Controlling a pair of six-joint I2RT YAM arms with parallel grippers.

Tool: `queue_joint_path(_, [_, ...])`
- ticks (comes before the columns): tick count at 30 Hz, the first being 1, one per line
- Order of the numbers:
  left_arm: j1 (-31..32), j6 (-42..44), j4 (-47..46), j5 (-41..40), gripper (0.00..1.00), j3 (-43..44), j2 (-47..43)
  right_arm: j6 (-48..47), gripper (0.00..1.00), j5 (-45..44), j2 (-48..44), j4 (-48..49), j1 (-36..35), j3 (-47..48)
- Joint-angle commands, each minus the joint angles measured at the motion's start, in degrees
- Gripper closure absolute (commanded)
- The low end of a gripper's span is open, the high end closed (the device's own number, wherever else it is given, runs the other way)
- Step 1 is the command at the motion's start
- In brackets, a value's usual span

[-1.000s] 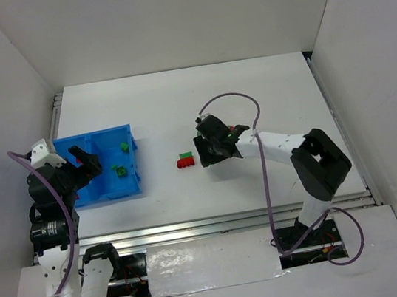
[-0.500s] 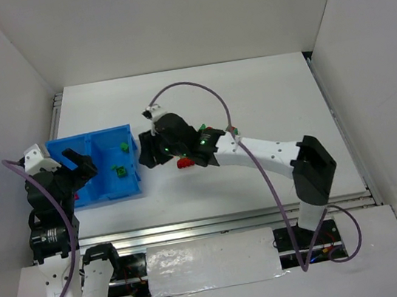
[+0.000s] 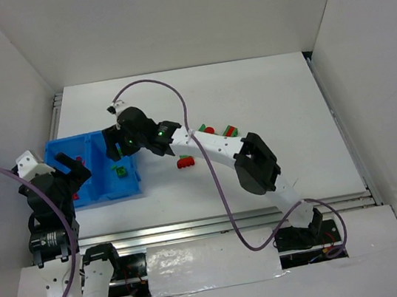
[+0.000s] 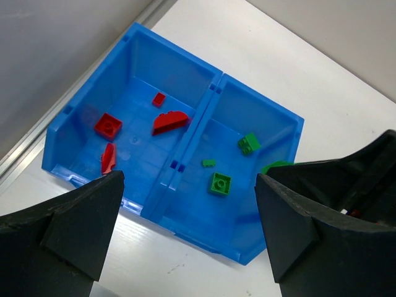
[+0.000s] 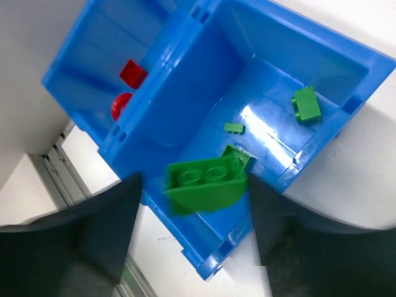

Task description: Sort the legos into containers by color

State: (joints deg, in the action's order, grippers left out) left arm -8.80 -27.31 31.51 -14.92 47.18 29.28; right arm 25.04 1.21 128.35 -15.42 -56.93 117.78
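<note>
Bin of blue plastic (image 3: 108, 196), rectangular, split by a middle wall into two compartments, on the white table (image 3: 264, 86) toward its left side. In the left compartment (image 4: 133, 102), four red pieces: square red brick (image 4: 107, 125), small red tile (image 4: 159, 99), red half-round piece (image 4: 170, 122), red slanted piece (image 4: 108, 158). In the right compartment (image 4: 272, 133), three green pieces on the floor: green stepped brick (image 4: 249, 143), thin green sliver (image 4: 208, 163), square green brick (image 4: 220, 183). Reds and greens unmixed between the two sides.

Right arm (image 3: 217, 146) stretched across the table, purple cable (image 3: 145, 82) looping off it, right gripper (image 5: 197, 190) over the right compartment. Fingers (image 5: 80, 241) apart, both blurred in the wrist view. Between them, green two-stud brick (image 5: 204, 178), up above the compartment floor, not yet down among the other greens. Strip of blue showing between that brick and one finger, so no clamp (contact with the other finger: cannot tell, edge too soft).

Left gripper (image 4: 189, 179) raised at the bin's left end, tilted down toward it, jaws spread wide, both compartments in plain view through the gap.

Out on the table, well apart from the bin: red studded brick (image 3: 185, 163), a green piece right behind it. Farther back, one red-and-green cluster (image 3: 205, 129) and a second red-and-green cluster (image 3: 229, 130), just beside the right arm, shapes too small to sort out.
</note>
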Motion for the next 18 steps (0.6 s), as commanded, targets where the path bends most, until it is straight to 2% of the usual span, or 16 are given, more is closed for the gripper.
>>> queue_joint_path(1, [0.19, -0.82, -0.57, -2.84, 0.01, 2.57, -0.45, -2.01, 0.2, 0.63, 1.55, -2.85, -0.9, 6.14])
queue_joint_path(3, [0.18, -0.99, -0.31, -3.19, 0.0, 2.65, -0.54, -2.1, 0.11, 0.02, 1.55, -3.65, -0.9, 7.2])
queue_joint_path(4, [0.18, -0.99, -0.22, -3.54, 0.0, 2.66, -0.54, -2.62, 0.02, -0.07, 1.29, -4.0, -0.73, 7.38])
queue_joint_path(5, [0.18, -1.08, -0.04, -3.97, 0.01, 2.57, -0.62, -2.8, 0.0, -0.24, 0.85, -4.18, -0.82, 7.29])
queue_joint_path(8, [0.18, -1.17, -0.04, -4.15, 0.0, 2.57, -0.8, -3.76, 0.0, -1.12, -1.43, -5.14, -0.73, 5.89])
queue_joint_path(9, [0.18, -1.17, 0.05, -4.24, 0.0, 2.65, -0.89, -3.85, 0.0, -4.61, -3.62, -5.84, -0.73, 5.1])
queue_joint_path(11, [0.18, -1.08, -0.04, -3.98, 0.01, 2.66, -0.89, -2.46, 0.0, -8.49, -7.31, -6.99, -0.47, -0.77])
queue_joint_path(13, [0.18, -0.64, -0.83, -2.41, 0.01, 2.22, -0.98, -1.14, 0.0, -14.01, -16.51, -5.77, -0.03, -10.92])
queue_joint_path(16, [0.27, -0.03, -1.62, 0.14, 0.0, 1.87, -0.8, 1.14, 0.0, -22.88, -21.55, -8.55, 0.5, -21.05])
queue_joint_path(18, [0.27, 0.41, -2.06, 1.72, 0.0, 1.69, -0.63, 3.87, 0.0, -24.94, -25.32, -10.15, 1.29, -25.38])
